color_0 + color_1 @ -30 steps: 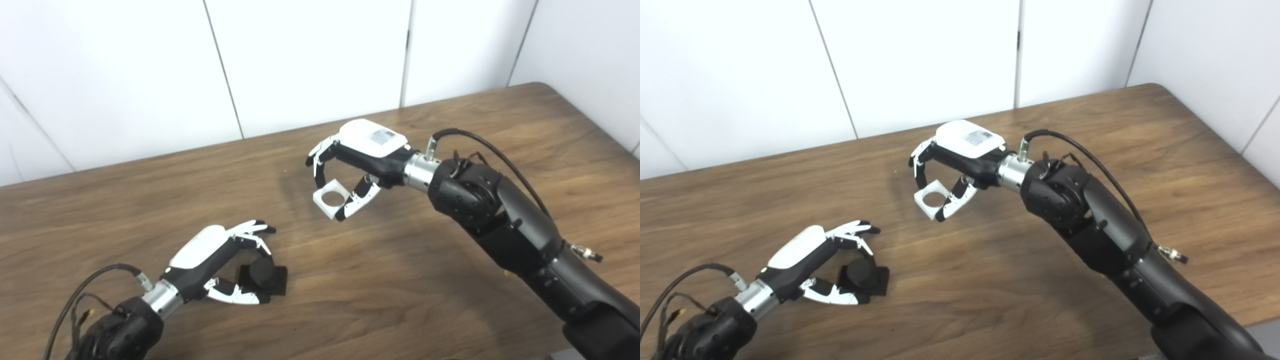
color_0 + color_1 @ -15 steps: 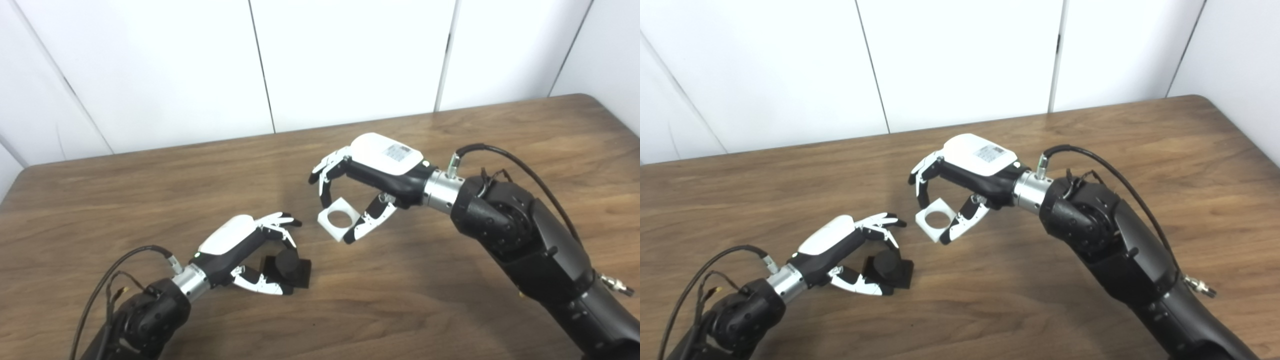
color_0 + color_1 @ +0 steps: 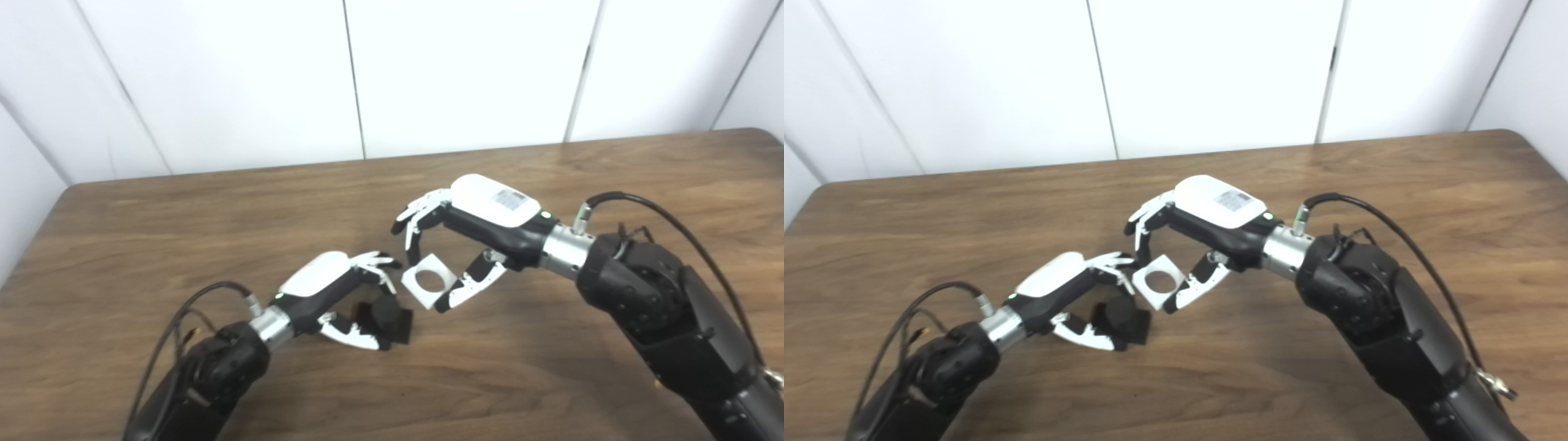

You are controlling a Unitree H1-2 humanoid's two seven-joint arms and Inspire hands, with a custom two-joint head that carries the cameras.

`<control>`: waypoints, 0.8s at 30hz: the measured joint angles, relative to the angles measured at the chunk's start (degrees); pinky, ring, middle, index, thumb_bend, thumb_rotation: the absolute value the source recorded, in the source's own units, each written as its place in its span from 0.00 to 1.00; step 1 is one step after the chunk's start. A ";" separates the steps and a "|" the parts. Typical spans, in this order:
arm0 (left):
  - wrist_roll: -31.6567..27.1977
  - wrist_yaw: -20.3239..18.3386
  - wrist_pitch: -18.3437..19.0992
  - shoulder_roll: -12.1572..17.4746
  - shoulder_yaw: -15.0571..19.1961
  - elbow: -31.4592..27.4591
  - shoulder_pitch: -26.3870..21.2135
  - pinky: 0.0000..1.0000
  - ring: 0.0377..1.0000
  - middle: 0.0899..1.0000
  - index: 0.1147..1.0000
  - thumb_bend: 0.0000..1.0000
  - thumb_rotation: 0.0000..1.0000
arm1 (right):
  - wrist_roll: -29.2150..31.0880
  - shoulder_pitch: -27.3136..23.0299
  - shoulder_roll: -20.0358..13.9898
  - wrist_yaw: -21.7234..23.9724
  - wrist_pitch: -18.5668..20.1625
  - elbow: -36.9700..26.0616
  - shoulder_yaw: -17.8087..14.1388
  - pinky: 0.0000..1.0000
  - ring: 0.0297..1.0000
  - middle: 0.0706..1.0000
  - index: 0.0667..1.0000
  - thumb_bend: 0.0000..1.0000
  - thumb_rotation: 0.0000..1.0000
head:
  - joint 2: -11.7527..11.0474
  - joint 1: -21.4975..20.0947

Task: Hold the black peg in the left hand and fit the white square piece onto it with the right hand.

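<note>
- The black peg [image 3: 1118,313] is partly hidden: the left hand [image 3: 1062,288] curls over it, and only its round top and dark square base show between the fingers [image 3: 1111,262] and the thumb below.
- Whether that base rests on the bench [image 3: 968,208] or is lifted clear is hard to tell.
- The left fingers are only partly closed, with the peg between them and the thumb.
- The white square piece [image 3: 1159,280] is pinched by its edges between the right fingers [image 3: 1142,229] above and thumb below.
- It sits just beside the left fingertips, above and right of the peg, its round hole facing up toward the camera, one corner pointing down.
</note>
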 measured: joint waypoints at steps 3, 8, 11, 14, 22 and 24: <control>0.04 0.02 0.45 -0.24 -0.18 0.00 -0.11 0.91 0.95 0.89 0.42 0.52 0.07 | 0.11 0.26 0.80 -0.07 -0.07 0.58 0.00 0.83 0.80 0.74 0.44 0.52 0.14 | 0.00 0.35; 0.03 0.07 1.20 -0.62 -0.32 -0.03 -0.12 0.93 0.97 0.90 0.42 0.52 0.07 | 0.09 0.37 2.32 -0.21 -0.31 3.13 0.19 0.83 0.80 0.74 0.44 0.52 0.14 | 0.09 0.79; 0.03 0.06 1.59 -0.70 -0.38 -0.07 -0.13 0.93 0.97 0.90 0.42 0.52 0.07 | 0.08 0.36 2.83 -0.40 -0.49 4.06 0.18 0.83 0.80 0.74 0.44 0.52 0.14 | 0.18 1.14; 0.03 0.07 1.75 -0.80 -0.42 -0.08 -0.13 0.92 0.97 0.90 0.43 0.52 0.07 | 0.06 0.36 3.06 -0.45 -0.55 4.38 0.19 0.83 0.80 0.75 0.44 0.52 0.14 | 0.18 1.41; 0.03 0.09 2.04 -0.93 -0.73 -0.13 -0.28 0.92 0.97 0.90 0.43 0.52 0.07 | -0.26 0.52 3.87 -1.44 -1.28 6.18 0.73 0.83 0.80 0.74 0.44 0.52 0.14 | 0.53 2.46; 0.03 0.09 2.19 -0.94 -0.87 -0.18 -0.36 0.92 0.97 0.90 0.43 0.52 0.07 | -0.23 0.52 4.10 -1.66 -1.49 6.47 0.73 0.83 0.80 0.74 0.44 0.52 0.14 | 0.53 2.73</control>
